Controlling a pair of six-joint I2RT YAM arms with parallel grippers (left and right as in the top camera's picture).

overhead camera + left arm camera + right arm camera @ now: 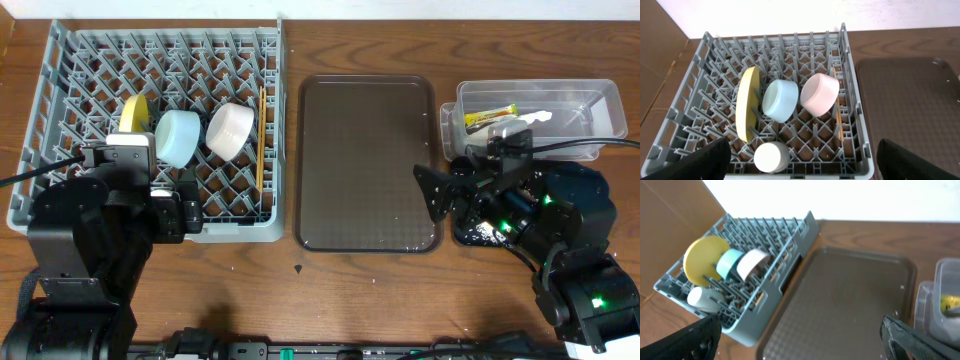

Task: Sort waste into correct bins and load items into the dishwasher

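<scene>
**Both pincers bare, sorting looks unfinished**

The right gripper (433, 192) stands wide apart, holding nothing, at the right edge of the brown serving tray (365, 160). The left gripper (805, 167), also spread and bare, hovers over the dish rack (60, 120) left of that tray. The rack holds the yellow plate (747, 102), light-blue bowl (780, 100), white bowl (819, 94) and chopsticks (262, 140). Right of the tray, the clear tub (590, 100) holds the snack wrapper (490, 115). This is probably not the closing step. The next move calls for checking the half-hidden black tray (465, 236).

Bright even light; dish rack (775, 235) blurred in right wrist view.
</scene>
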